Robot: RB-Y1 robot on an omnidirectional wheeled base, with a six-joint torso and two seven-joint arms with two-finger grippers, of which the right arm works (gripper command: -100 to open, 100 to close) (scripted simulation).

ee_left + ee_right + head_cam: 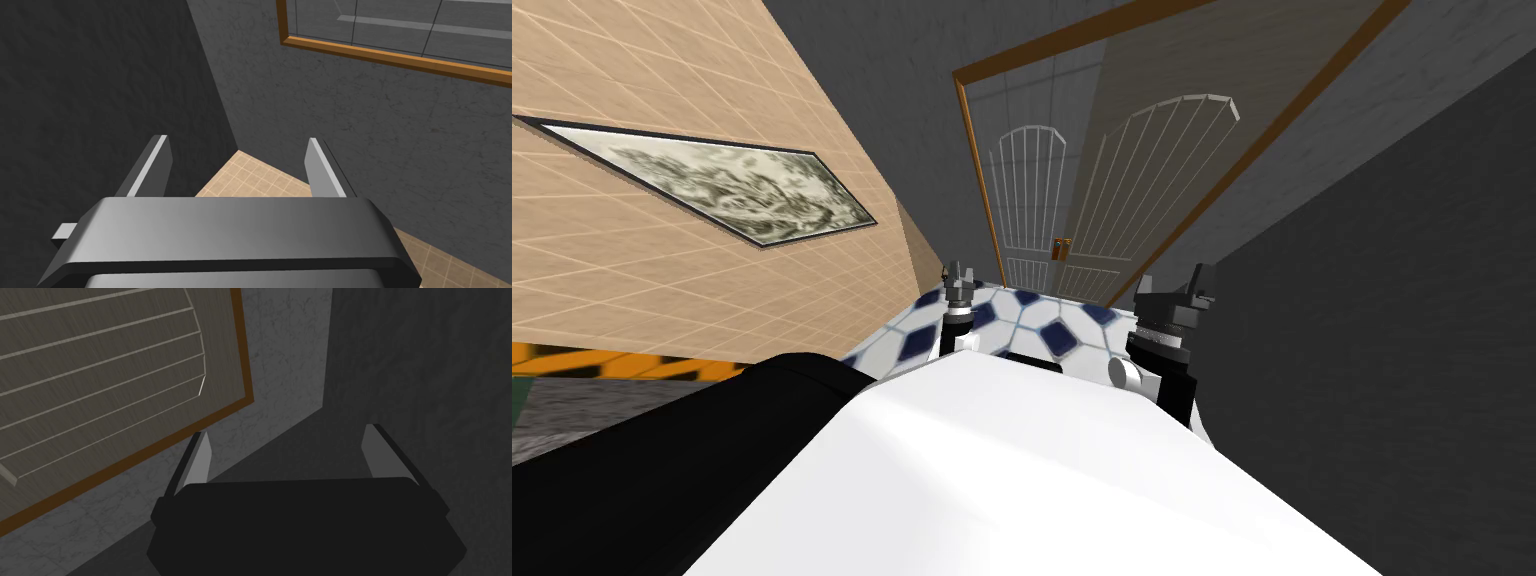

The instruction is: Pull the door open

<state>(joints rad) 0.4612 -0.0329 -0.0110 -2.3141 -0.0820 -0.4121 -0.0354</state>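
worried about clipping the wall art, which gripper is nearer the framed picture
Left. The left gripper hangs open on the side of the framed picture. The right gripper, also open, sits farther off beside the dark wall.

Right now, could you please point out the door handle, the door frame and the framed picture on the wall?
door handle (1060,248), head view, on the small orange-brown fitting between the two door panels.
door frame (978,170), head view, on its brown left upright.
framed picture (732,190), head view, on the middle of the print.
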